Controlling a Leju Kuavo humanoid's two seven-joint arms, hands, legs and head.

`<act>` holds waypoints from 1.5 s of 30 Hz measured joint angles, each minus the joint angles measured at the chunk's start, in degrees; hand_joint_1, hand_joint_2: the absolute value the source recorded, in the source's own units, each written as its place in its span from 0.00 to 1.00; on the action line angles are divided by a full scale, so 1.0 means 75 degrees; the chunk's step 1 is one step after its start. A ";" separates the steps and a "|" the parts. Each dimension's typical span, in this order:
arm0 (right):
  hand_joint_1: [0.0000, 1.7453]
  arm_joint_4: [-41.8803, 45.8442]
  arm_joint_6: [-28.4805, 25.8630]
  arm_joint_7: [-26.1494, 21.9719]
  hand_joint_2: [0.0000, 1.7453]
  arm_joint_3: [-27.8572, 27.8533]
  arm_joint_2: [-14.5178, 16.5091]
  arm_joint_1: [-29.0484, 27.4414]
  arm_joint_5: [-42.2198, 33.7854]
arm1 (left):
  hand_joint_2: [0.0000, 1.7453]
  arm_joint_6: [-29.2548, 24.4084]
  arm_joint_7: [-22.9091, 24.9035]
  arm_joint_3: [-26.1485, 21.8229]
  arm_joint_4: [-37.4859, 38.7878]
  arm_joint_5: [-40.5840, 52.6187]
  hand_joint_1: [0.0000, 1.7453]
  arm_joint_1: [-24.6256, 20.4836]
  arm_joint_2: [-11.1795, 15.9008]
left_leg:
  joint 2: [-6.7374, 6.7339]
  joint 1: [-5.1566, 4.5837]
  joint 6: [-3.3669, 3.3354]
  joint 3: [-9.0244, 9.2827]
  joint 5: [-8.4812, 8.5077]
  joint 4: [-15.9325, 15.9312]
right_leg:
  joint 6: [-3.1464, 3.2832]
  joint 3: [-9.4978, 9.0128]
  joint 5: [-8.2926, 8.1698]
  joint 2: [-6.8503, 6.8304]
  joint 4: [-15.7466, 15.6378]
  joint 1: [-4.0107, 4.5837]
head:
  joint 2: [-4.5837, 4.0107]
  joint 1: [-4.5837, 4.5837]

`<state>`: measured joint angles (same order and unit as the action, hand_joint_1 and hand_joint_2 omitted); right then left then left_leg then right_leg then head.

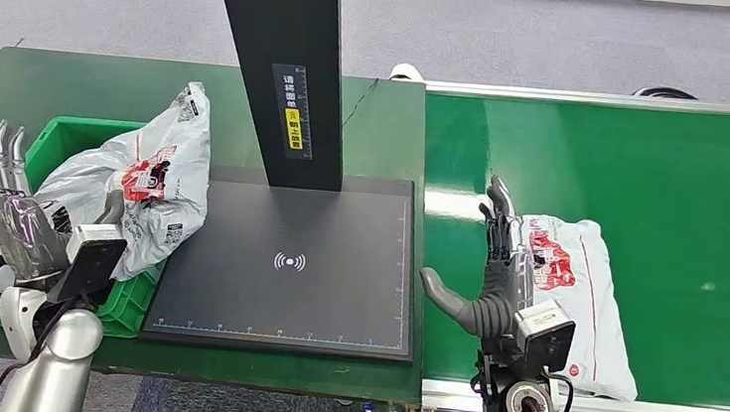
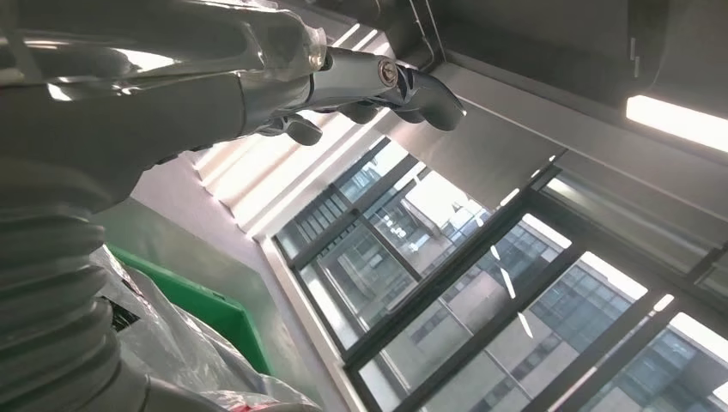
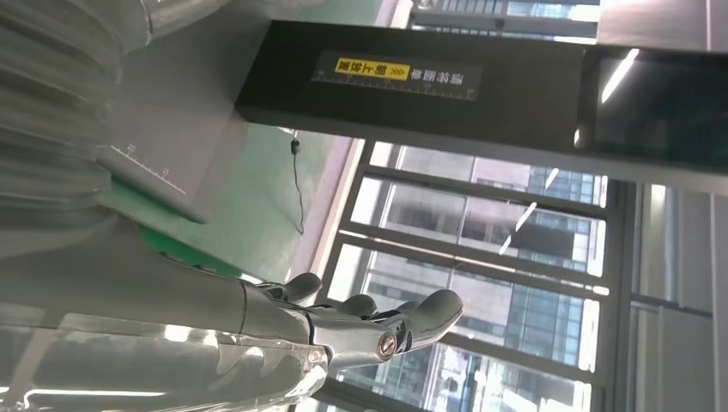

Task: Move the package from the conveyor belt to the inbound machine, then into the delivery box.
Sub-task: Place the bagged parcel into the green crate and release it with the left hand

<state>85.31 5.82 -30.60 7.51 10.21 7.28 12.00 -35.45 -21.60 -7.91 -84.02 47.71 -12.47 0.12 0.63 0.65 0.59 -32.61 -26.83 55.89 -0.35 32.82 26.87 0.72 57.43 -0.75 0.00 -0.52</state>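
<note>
Scanner post (image 1: 278, 69) above bare pad (image 1: 287, 259)

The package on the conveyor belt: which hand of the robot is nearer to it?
Right. The right hand is open just beside the package on the belt; the left hand is far across, over the green box.

Grey carpeted floor (image 1: 555, 43); dark green table top (image 1: 72, 91); tall dark-framed glass windows (image 2: 481, 283) facing office buildings; long ceiling strip light (image 2: 678, 120), lit; pale grey wall (image 2: 197, 215).
</note>
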 joint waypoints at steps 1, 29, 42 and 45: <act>0.00 0.0000 0.0000 0.0001 1.00 0.0004 0.0000 0.0000 0.0002 | 1.00 -0.0042 0.0081 -0.0014 0.0016 0.0118 0.00 0.0002 -0.0004 | 0.0000 0.0000 0.0000 0.0000 0.0000 0.0000 | 0.0000 0.0000 0.0000 0.0000 0.0000 0.0000 | 0.0000 0.0000; 0.00 -0.0423 0.0888 0.0033 1.00 -0.0004 -0.0032 0.0068 -0.0962 | 1.00 0.5051 -0.2497 0.0452 -0.3210 -0.6687 0.00 0.1274 -0.0621 | 0.0000 -0.0001 0.0000 -0.0004 -0.0005 0.0000 | -0.0003 0.0003 0.0003 -0.0002 -0.0004 -0.0002 | 0.0000 -0.0001; 0.00 -0.0838 0.0484 0.0171 1.00 0.0052 -0.0041 0.0067 -0.0154 | 1.00 0.7750 -0.2288 0.1832 -0.2196 -0.5591 0.00 0.1656 -0.0476 | 0.0000 -0.0004 0.0000 -0.0004 -0.0005 0.0000 | -0.0004 0.0004 0.0002 -0.0002 -0.0004 -0.0005 | 0.0000 -0.0001; 0.00 -0.0890 0.0475 0.0250 1.00 0.0053 -0.0036 0.0076 -0.0178 | 1.00 0.8180 -0.1969 0.2007 -0.1754 -0.5996 0.00 0.1608 -0.0439 | 0.0001 -0.0003 0.0000 -0.0004 -0.0005 0.0000 | -0.0004 0.0005 0.0003 -0.0002 -0.0004 -0.0004 | 0.0000 -0.0001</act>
<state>78.63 9.38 -28.73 7.91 9.94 7.85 10.67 25.90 -36.37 7.14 -97.18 2.74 -0.41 -3.17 0.64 0.62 0.59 -32.64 -26.87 55.89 -0.37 32.85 26.89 0.71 57.40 -0.78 0.00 -0.53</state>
